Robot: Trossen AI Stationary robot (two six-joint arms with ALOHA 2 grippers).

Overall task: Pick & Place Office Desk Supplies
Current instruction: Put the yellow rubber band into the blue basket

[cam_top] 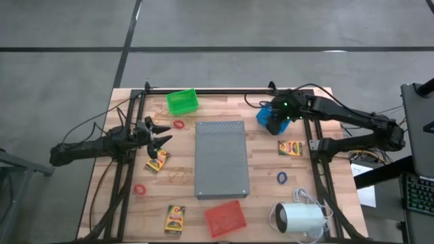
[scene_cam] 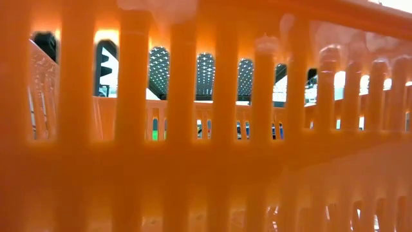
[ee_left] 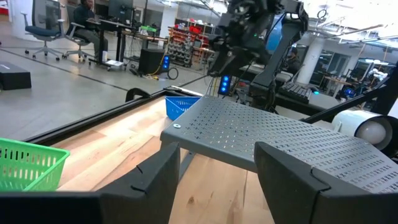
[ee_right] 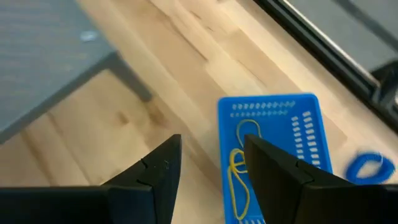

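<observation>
Crayon box (cam_top: 156, 162) lies on the table (cam_top: 264, 169), long axis diagonal, just at five o'clock from the left gripper (cam_top: 158, 134), fingers spread wide, empty. Right gripper (ee_right: 208, 163), fingers apart, empty, hovers over the blue basket (ee_right: 277, 143) holding tan rubber bands (ee_right: 239, 168).

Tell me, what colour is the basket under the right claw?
Blue basket; it shows best in the right wrist view, with tan rubber bands inside.

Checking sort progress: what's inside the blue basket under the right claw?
In the right wrist view the blue basket holds yellowish rubber bands. The right claw, open above it, covers the basket's near end, so anything lying there cannot be seen.
</observation>
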